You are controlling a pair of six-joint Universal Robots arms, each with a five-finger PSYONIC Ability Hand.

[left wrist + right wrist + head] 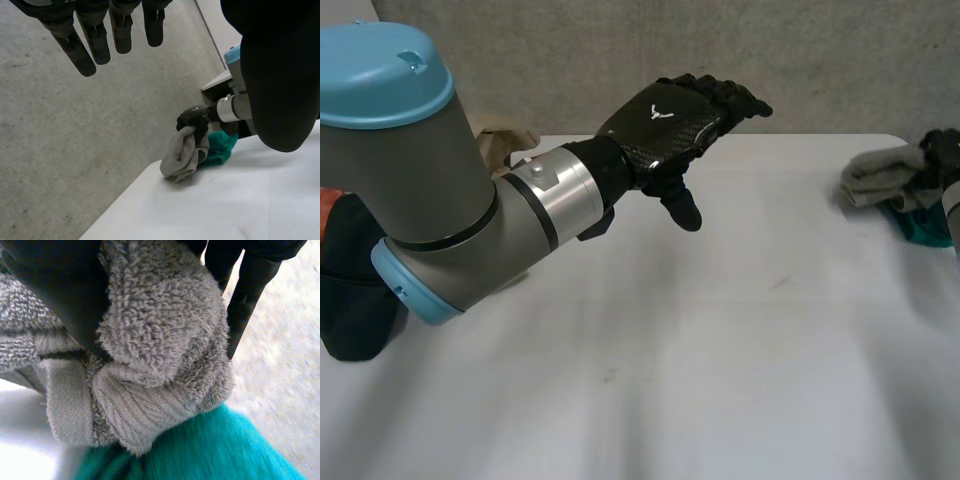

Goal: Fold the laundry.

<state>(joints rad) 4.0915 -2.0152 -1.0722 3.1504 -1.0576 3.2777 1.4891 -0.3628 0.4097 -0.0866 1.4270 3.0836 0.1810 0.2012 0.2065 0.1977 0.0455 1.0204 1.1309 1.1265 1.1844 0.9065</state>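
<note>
Towel [182, 155] gripped by right hand [193, 118] | left hand [670, 135] bears white emblem [661, 113]

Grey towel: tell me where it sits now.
In the head view the grey towel lies bunched at the far right of the table, against a teal cloth, with the right hand shut on it.

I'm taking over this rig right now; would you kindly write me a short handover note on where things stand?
Left robot hand: open, empty, raised above the table.
Right robot hand: shut on the grey towel, which is bunched up at the table's right end.
Teal cloth: crumpled on the table, partly under the grey towel.
Done: no fold to be seen; both pieces are bunched.
Left: probably spread the grey towel flat and fold it, then the teal cloth.
</note>
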